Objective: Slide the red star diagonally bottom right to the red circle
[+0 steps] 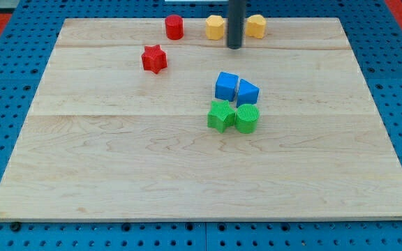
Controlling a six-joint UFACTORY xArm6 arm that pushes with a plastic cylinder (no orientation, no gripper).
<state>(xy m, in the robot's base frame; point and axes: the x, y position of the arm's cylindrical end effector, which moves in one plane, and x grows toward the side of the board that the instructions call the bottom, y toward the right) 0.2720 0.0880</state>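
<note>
A pale wooden table [187,174] seen from above and in front. Near its top edge, my tip [234,46] rests between 2 yellow blocks, the left yellow block [215,27] and the right yellow block [256,26]. There is no gripper here, only a plain dark rod, so nothing spreads or pinches.

The red star [154,58] lies toward the top-left part of the table, left of my tip and slightly nearer the bottom edge. The red circle [174,27] sits above and just right of the star, close to the top edge.

Near the table's middle sit 4 blocks clustered together: a blue cube [226,85], a blue triangular block [247,91], a green star [220,115] and a green circle [247,118].

By my judgement, the star currently lies lower left of the circle, so my tip must get to the star's left side and push rightward.
</note>
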